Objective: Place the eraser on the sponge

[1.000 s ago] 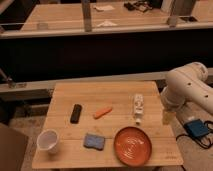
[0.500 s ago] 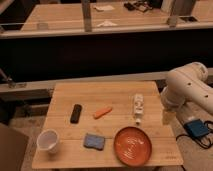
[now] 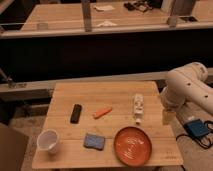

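The eraser point(image 3: 75, 113), a small black block, lies on the left half of the wooden table point(image 3: 105, 91). The sponge point(image 3: 94, 141), a blue pad, lies nearer the front edge, a little right of the eraser and apart from it. My white arm point(image 3: 185, 90) bends in from the right side. Its gripper point(image 3: 168, 116) hangs at the table's right edge, far from both the eraser and the sponge, with nothing seen in it.
An orange stick point(image 3: 102, 112) lies mid-table. A white bottle-like object point(image 3: 138, 107) lies to its right. A round orange plate point(image 3: 132, 145) sits at the front right and a white cup point(image 3: 48, 140) at the front left. A blue device point(image 3: 197, 128) with cables lies on the floor to the right.
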